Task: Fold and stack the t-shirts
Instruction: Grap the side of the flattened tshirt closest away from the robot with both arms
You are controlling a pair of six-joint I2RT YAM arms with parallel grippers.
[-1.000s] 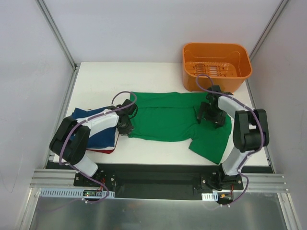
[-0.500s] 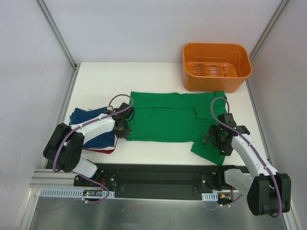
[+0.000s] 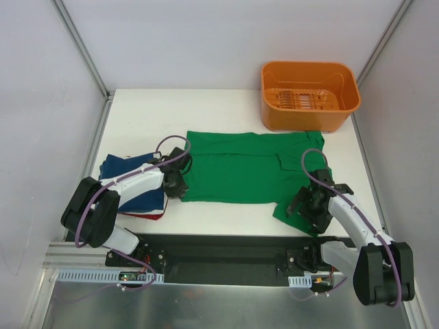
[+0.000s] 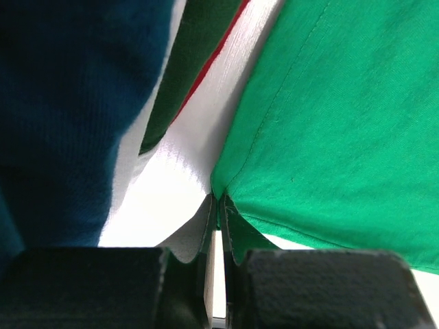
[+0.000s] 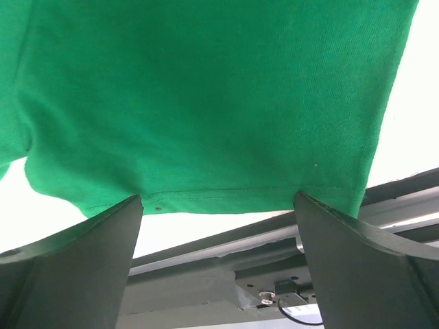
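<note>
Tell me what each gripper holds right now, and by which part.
Left gripper pinches the green t-shirt at a hem corner; right gripper is open, holding nothing.

T-shirts: five were counted in all. One bright green t-shirt [image 3: 236,168] was entered singly. One navy t-shirt [image 4: 68,103], one white t-shirt, one red t-shirt [image 4: 209,72] and one dark green t-shirt [image 4: 188,62] were entered together as one pile, the latter three having been seen only as edges. Baskets: one orange basket [image 3: 302,122] was recorded. Counters: one white counter [image 3: 171,116] was recorded. Arms: two were counted, one left arm [image 3: 134,179] and one right arm [image 3: 353,216]. Cables: two purple ones were noted, one left cable [image 3: 171,138] and one right cable [image 3: 304,164], a single cable being carried by each arm.
</note>
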